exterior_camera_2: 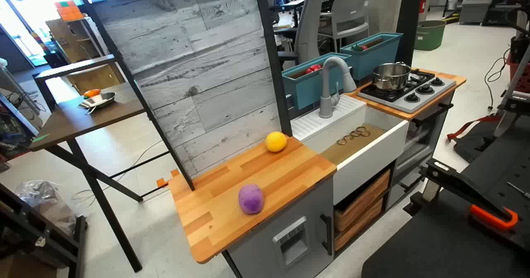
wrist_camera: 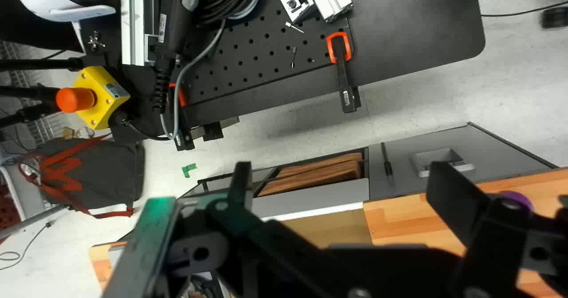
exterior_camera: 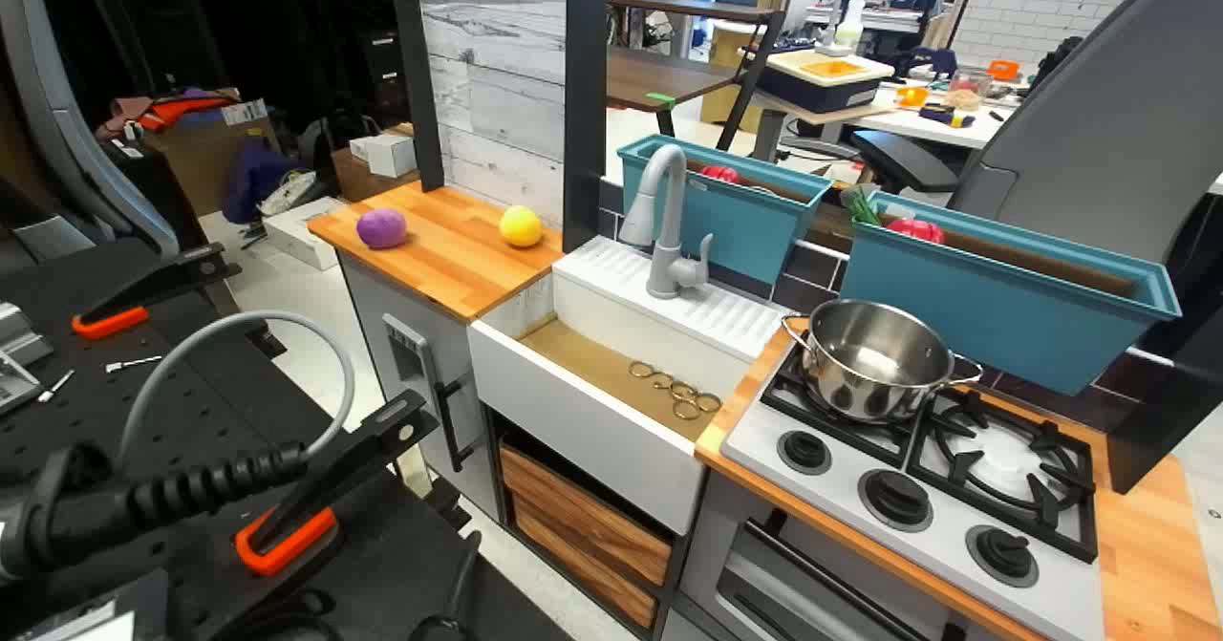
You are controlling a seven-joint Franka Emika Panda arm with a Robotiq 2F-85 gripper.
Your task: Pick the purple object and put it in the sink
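The purple object (exterior_camera: 381, 228) is a small rounded lump on the wooden counter left of the sink, also in an exterior view (exterior_camera_2: 251, 199). In the wrist view a part of the purple object (wrist_camera: 518, 198) shows behind the right finger. The sink (exterior_camera: 583, 416) is a white basin with a tan inside and a grey faucet; it also shows in an exterior view (exterior_camera_2: 368, 166) and, partly covered, in the wrist view (wrist_camera: 310, 197). My gripper (wrist_camera: 341, 176) is open with nothing between its fingers, high above the sink and counter. It is out of both exterior views.
A yellow ball (exterior_camera: 521, 226) sits on the wooden counter (exterior_camera: 449, 283) near the back panel. The grey faucet (exterior_camera: 669, 211) rises behind the sink. Several metal rings (exterior_camera: 680, 395) lie in the sink. A steel pot (exterior_camera: 874, 359) stands on the stove. Teal planters (exterior_camera: 994, 288) hang behind.
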